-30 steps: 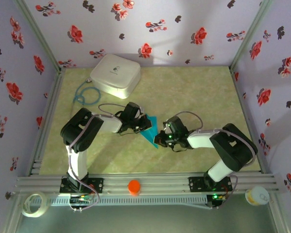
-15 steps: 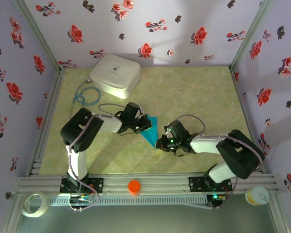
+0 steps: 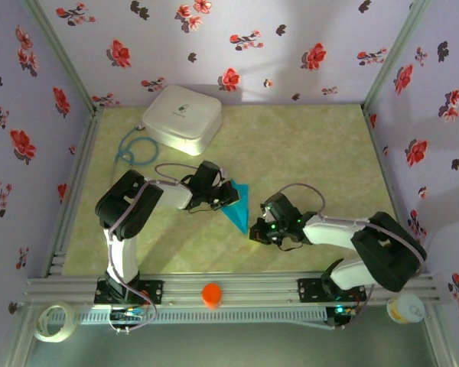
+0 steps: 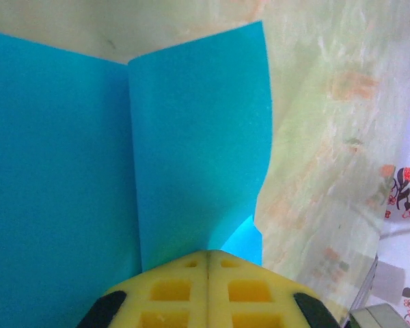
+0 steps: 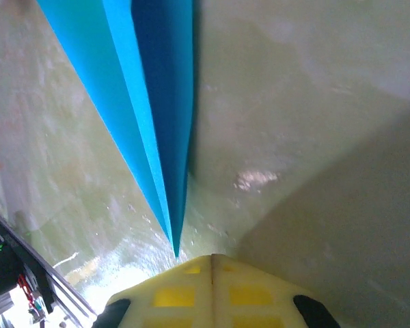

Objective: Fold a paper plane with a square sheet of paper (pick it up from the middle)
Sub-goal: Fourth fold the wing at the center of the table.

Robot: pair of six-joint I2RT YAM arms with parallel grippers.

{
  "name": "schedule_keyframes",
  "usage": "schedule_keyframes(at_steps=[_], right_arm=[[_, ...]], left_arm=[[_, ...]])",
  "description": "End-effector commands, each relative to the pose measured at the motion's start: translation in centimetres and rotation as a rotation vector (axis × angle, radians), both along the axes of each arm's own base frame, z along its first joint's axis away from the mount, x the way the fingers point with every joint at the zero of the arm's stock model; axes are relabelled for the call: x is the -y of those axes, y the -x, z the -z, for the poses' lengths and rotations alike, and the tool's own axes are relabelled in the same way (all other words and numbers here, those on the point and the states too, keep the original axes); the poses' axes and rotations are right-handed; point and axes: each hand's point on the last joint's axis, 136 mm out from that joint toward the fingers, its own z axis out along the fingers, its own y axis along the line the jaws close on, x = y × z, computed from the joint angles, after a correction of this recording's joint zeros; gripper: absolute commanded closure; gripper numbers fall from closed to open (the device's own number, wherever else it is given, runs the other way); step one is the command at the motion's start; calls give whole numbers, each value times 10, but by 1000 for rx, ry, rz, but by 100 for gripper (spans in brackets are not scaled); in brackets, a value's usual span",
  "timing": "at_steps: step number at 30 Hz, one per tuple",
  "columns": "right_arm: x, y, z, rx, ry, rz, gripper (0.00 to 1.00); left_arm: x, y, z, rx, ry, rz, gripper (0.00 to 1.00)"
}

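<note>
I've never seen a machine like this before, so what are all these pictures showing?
These are two robot arms, bolted side by side at the near edge of a table. Each arm ends in a gripper, which works like two fingers. The wide picture comes from a camera high above and behind the arms. The other two come from small cameras on the wrists, so you see each arm's own yellow fingertips at the bottom. On the greenish table sits a white rounded box. In the middle is a blue paper plane, folded to a point. The left gripper is shut and seems to pinch the plane's wide end. The right gripper is shut too, right beside the pointed nose, with nothing between its fingers.
</note>
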Motion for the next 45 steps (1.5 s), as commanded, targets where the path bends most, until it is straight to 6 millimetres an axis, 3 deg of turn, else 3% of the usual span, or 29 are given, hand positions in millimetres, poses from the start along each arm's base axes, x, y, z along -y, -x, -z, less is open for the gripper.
schedule_keyframes(at_steps=[1, 5, 8, 13, 19, 26, 30, 36, 42, 45], right_arm=[[2, -13, -24, 65, 14, 22, 100], [-2, -38, -46, 119, -24, 74, 100], [-16, -53, -53, 116, -78, 76, 100], [-36, -72, -44, 81, -94, 86, 100], [-53, -80, -41, 71, -116, 68, 100], [-65, -93, -30, 54, -107, 84, 100], [-56, -86, -7, 17, -71, 102, 100], [-32, -59, 30, -49, -1, 107, 100], [-20, -44, 40, -69, 24, 39, 100], [-18, -43, 39, -64, 20, 5, 100]], left_arm=[[-32, 13, 38, -84, -137, -48, 100], [-34, 14, 37, -79, -139, -53, 100], [-34, 15, 36, -77, -136, -66, 100], [-40, 18, 35, -76, -142, -115, 100], [-42, 21, 33, -63, -148, -145, 100], [-43, 22, 32, -57, -151, -155, 100], [-43, 22, 30, -52, -149, -154, 100], [-41, 20, 27, -41, -141, -146, 100], [-34, 15, 1, 24, -108, -107, 100], [-31, 13, -17, 71, -82, -88, 94]])
